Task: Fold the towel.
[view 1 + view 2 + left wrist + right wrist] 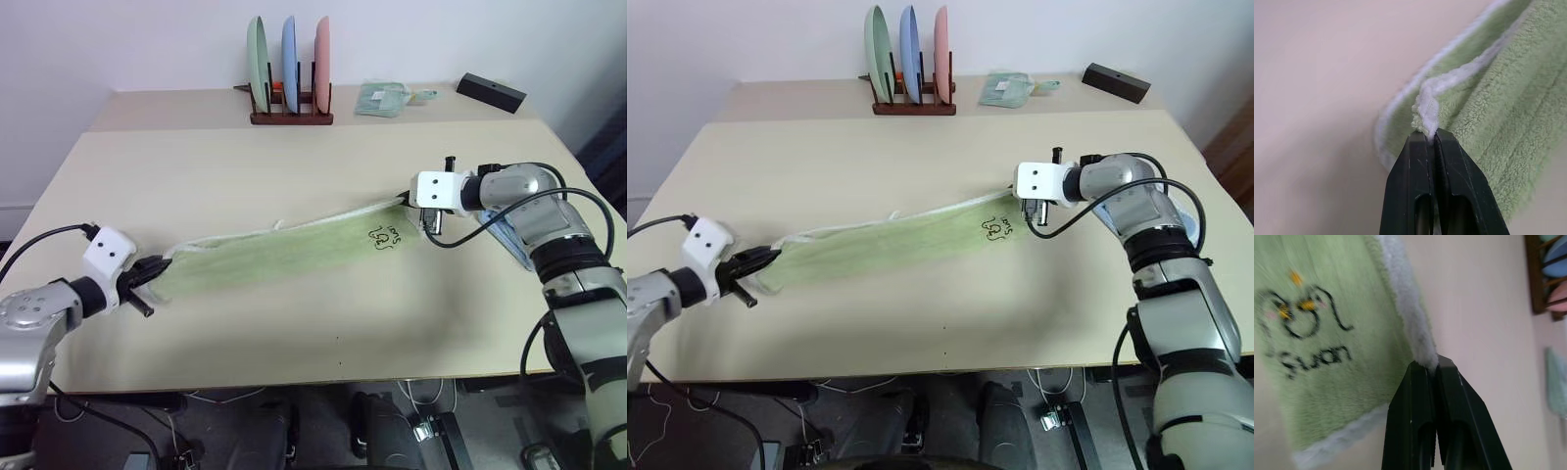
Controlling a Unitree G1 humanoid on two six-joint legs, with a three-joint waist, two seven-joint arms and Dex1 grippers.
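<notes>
The left gripper (155,271) pinches the near end of the towel (284,250); the right gripper (409,201) clamps its far corner, toward the plate rack (290,69). Stretched for folding, it probably next needs one end carried over the other.

Bright, even light falls from above on the pale beige wooden table (294,166); soft shadows lie under the light green terry towel (284,250). The right wrist view is motion-blurred, its background unfocused.
</notes>
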